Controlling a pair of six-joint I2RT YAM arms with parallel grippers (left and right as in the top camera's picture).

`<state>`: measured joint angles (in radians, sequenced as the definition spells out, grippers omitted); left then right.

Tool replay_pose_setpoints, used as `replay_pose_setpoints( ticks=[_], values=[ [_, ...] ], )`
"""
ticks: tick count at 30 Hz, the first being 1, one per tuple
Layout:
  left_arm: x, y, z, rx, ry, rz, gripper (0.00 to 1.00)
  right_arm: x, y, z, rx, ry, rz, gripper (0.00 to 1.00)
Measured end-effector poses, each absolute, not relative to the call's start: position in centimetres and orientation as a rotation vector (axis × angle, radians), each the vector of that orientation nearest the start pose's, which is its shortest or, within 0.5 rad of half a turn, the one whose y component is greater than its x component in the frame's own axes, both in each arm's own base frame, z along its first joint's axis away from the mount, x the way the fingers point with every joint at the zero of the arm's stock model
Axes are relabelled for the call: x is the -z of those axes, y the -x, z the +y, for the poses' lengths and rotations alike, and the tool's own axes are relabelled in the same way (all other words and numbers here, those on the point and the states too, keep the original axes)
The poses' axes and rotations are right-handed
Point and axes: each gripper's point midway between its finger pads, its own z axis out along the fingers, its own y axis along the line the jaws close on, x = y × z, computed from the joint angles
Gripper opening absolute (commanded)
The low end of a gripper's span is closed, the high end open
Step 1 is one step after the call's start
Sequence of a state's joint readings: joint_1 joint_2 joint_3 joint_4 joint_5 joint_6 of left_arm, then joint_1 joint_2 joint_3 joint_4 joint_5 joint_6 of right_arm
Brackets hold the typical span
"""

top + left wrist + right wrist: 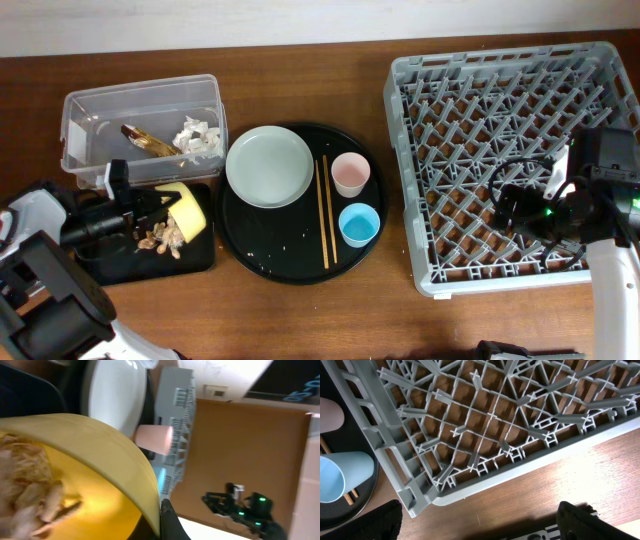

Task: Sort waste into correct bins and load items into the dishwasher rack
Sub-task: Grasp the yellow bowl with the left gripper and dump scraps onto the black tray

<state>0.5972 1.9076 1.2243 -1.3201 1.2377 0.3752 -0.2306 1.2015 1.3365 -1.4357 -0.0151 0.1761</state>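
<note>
Fingers of left gripper (152, 206) clamp the small yellow bowl (190, 205) by its rim, tipped over the shallow black tray (200, 260) with food scraps (165, 238) below; best to tip it steeper, since bits remain inside.

No legible text, brand, number or sign in any view.

Left wrist view, top right: dark panel (295, 377) carries bright blue marks (303, 389), possibly digits, too blurred and cropped to read.

Same view: small pale plate (218, 392) on the wall looks like a label. Its content cannot be made out.
</note>
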Motion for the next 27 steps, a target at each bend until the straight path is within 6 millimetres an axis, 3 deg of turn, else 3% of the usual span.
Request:
replay_pose_setpoints(
  ticks=[2,8,14,20,27],
  values=[
    [-14.2,-32.5,2.8,1.734,0.650,2.232,0.00,-21.5,-22.0,-4.9,-0.011,-0.576,2.813,0.99],
    [-14.5,-32.1,6.8,1.685,0.764,2.118,0.00,-21.5,-21.9,-4.9,-0.011,-0.577,2.813,0.99],
    [-15.9,-33.2,7.5,1.701,0.705,1.991,0.00,-21.5,-21.9,-4.9,-0.011,-0.576,2.814,0.99],
    [-15.7,-33.5,7.8,1.678,0.683,1.990,0.00,-21.5,-22.0,-4.9,-0.011,-0.576,2.813,0.98],
    [-16.9,-33.7,7.8,1.701,0.640,1.908,0.00,-21.5,-21.9,-4.9,-0.011,-0.577,2.813,0.99]
  ],
)
